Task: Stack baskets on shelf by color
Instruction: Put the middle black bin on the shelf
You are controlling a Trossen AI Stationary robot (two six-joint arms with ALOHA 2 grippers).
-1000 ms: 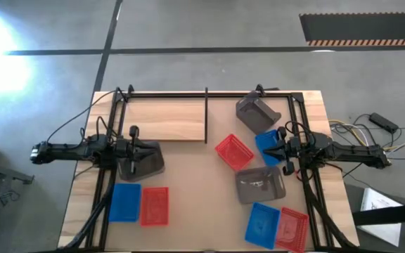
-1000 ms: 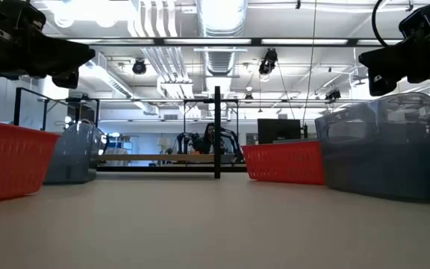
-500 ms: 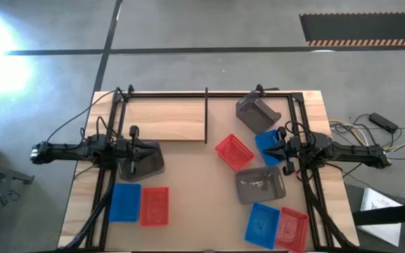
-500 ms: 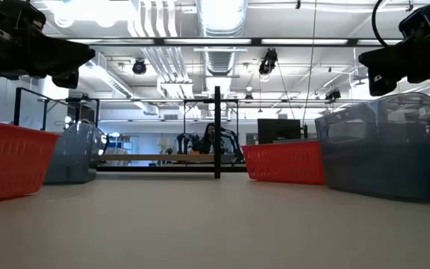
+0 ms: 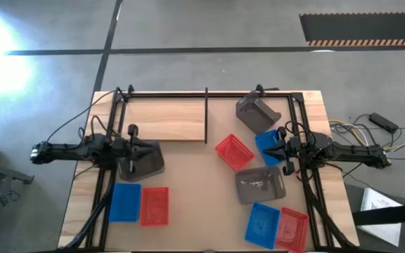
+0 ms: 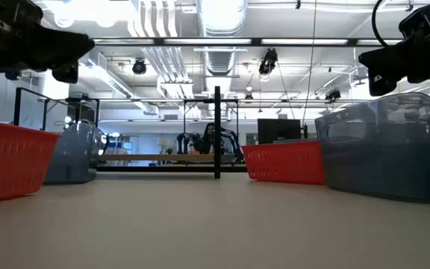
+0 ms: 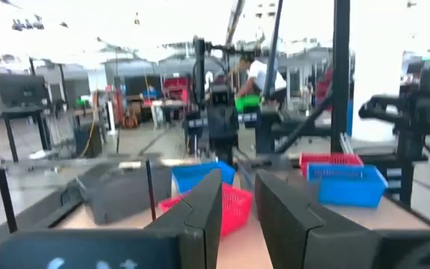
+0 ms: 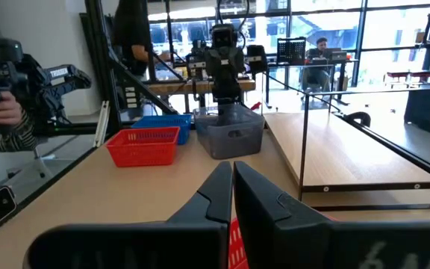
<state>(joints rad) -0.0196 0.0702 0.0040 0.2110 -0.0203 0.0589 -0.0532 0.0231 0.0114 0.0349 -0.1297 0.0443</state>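
On the left side of the surface (image 5: 188, 211), near the front edge, a blue basket (image 5: 125, 202) and a red basket (image 5: 155, 206) lie side by side, just beside each other. Behind them a dark grey basket (image 5: 145, 160) sits under the left gripper (image 5: 133, 132). The fingers of this gripper stand a little apart, with a narrow gap; whether they touch the grey basket cannot be told.

The shelf (image 5: 164, 119) lies at the back left of the surface, a pale wooden board with a thin black frame. Its dark upright divider (image 5: 207, 116) closes the right end. No basket is on the board, so its whole top is free.

Right of the divider the baskets are crowded. A second dark grey basket (image 5: 257, 112) stands tilted near the back edge. A red basket (image 5: 233, 152) and a blue basket (image 5: 268, 145) lie just in front of it, and the right gripper (image 5: 278, 149) hangs at the blue one with its fingers pressed together, holding nothing. A third dark grey basket (image 5: 261, 186) lies below them, touching the red one. Near the front right corner a blue basket (image 5: 262, 223) and a red basket (image 5: 293, 228) lie together.

The middle of the surface, in front of the shelf, is open room.
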